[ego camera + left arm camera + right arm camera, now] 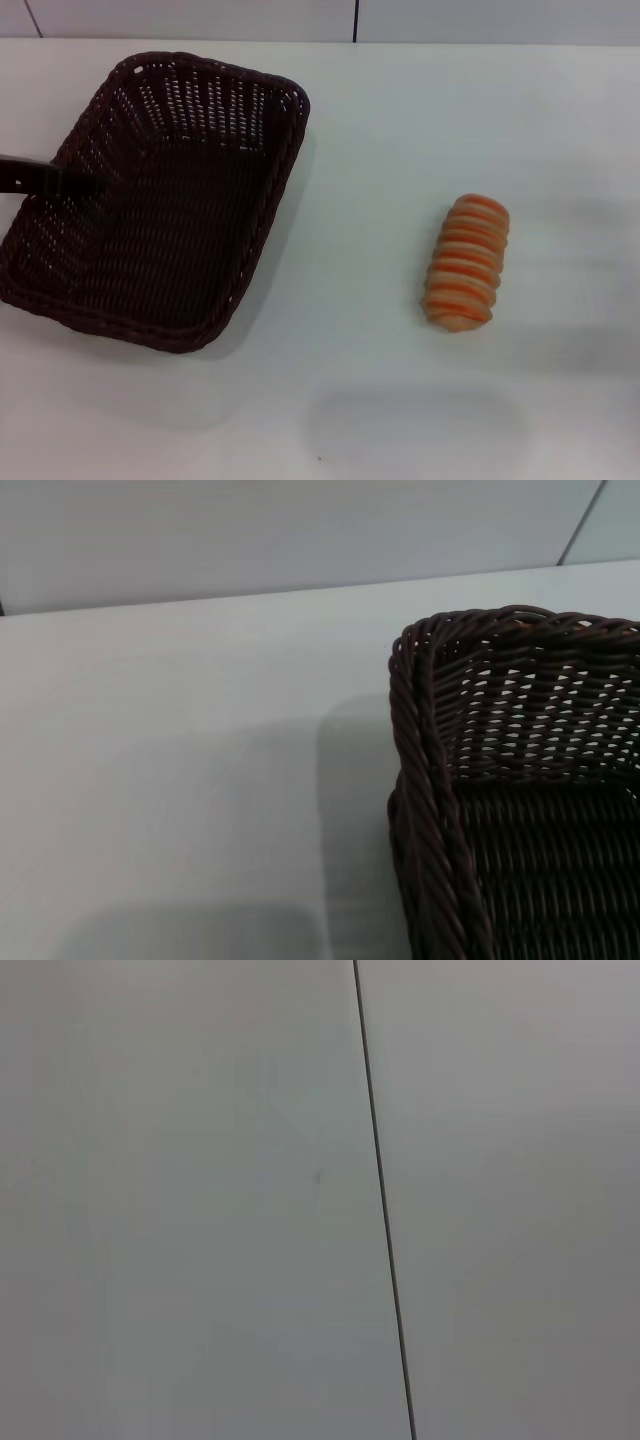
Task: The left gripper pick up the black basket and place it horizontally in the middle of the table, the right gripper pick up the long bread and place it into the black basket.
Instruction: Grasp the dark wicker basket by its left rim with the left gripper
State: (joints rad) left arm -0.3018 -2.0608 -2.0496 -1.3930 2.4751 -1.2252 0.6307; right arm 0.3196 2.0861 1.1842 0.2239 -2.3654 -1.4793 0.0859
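Note:
The black basket (160, 195) lies empty on the left part of the white table (360, 400), set at a slant. One of its corners with the braided rim fills the right part of the left wrist view (510, 780). My left gripper (60, 180) reaches in from the left edge as a black bar over the basket's left rim, its tip over the inside of the basket. The long bread (468, 262) lies on the table right of the middle, well apart from the basket, with its length running away from me. My right gripper is out of view.
A wall with dark vertical seams (356, 20) runs along the table's far edge. The right wrist view shows only a plain pale surface crossed by a thin dark line (385, 1240).

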